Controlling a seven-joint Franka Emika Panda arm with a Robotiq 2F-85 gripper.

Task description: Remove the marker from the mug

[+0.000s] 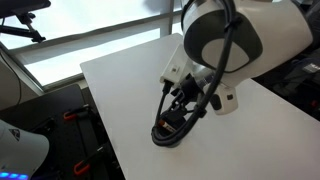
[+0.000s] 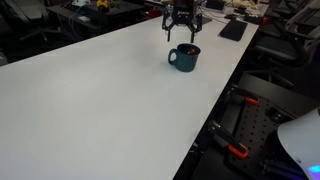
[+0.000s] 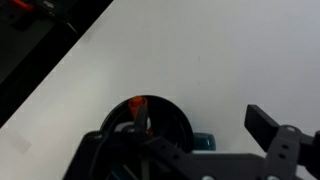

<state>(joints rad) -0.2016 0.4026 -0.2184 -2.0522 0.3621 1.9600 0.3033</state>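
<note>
Closest to my wrist camera, my gripper (image 3: 190, 140) fills the bottom of the view, jaws spread wide and holding nothing. Just past it the dark, round mug (image 3: 165, 112) sits on the white table (image 3: 200, 50). Inside the mug stands the marker (image 3: 138, 106), its red-orange section bright against the dark interior. In an exterior view I hang right above the mug (image 2: 184, 58).

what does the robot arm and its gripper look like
The arm has smooth, rounded white shells with a dark band at one joint. A black cable loops along it down to the gripper, which is black and blocky.
</note>
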